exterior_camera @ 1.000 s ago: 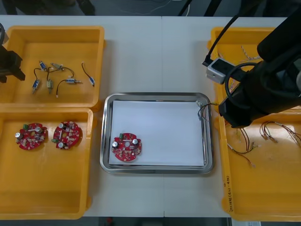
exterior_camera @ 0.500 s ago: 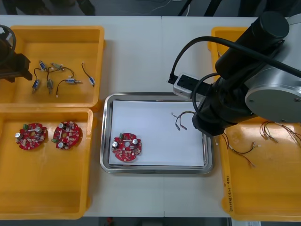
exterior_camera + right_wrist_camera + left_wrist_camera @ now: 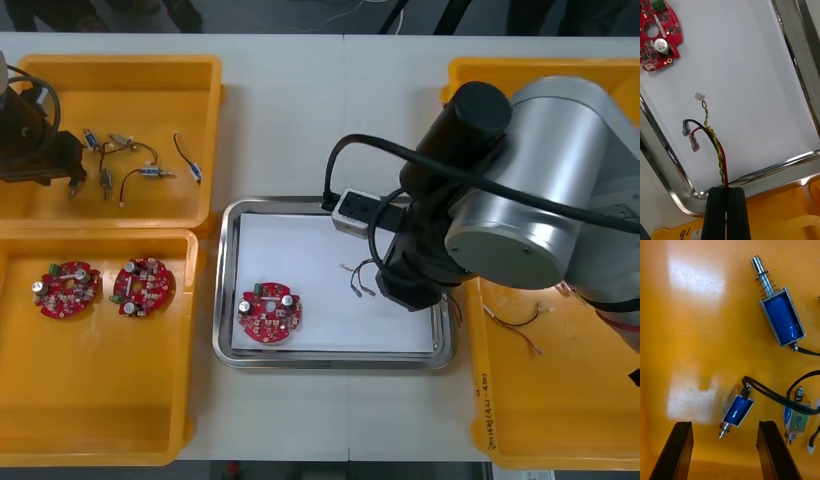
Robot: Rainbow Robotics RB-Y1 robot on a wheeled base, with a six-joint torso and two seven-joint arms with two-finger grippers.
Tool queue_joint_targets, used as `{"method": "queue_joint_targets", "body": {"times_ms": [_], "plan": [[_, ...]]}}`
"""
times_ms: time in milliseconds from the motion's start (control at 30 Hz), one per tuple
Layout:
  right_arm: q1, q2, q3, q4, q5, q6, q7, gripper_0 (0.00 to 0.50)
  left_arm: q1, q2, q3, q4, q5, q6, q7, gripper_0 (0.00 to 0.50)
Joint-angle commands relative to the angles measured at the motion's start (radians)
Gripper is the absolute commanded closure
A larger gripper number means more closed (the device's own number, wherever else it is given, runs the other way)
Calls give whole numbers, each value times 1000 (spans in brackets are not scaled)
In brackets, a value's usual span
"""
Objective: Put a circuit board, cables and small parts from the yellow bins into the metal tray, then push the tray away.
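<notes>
In the 10 o'clock bin [image 3: 120, 65], the left gripper [image 3: 724, 423] is held fingers apart over a small part [image 3: 736, 410]. Over the tray's [image 3: 330, 206] 3 o'clock side, the right gripper [image 3: 727, 193] is clamped on a cable [image 3: 717, 150]. The cable is judged light and limp, and is best pinched at one end. Its long axis runs 3 to 9 o'clock, loose ends toward 9.

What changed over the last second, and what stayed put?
The right gripper, shut on the red and yellow cable, swung left from the right-side bins to over the metal tray. The left gripper, open, slid right over the far left bin to the small metal parts. The circuit board in the tray and the two boards in the near left bin stayed put.
</notes>
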Motion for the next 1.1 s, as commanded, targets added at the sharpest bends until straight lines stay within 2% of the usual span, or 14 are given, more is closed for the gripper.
{"method": "queue_joint_targets", "body": {"times_ms": [33,300,767,1100], "plan": [[-15,52,22,32,20,4,42,500,-51,-12,-53,8,14,-38,-130,0],[5,65,103,69,100,-5,58,500,-45,-12,-71,8,31,-52,-130,0],[33,68,270,128,208,-164,74,500,-24,-18,-70,8,47,-80,-135,0],[34,66,319,138,226,-177,117,500,-5,-17,-70,8,48,-104,-140,0]]}}
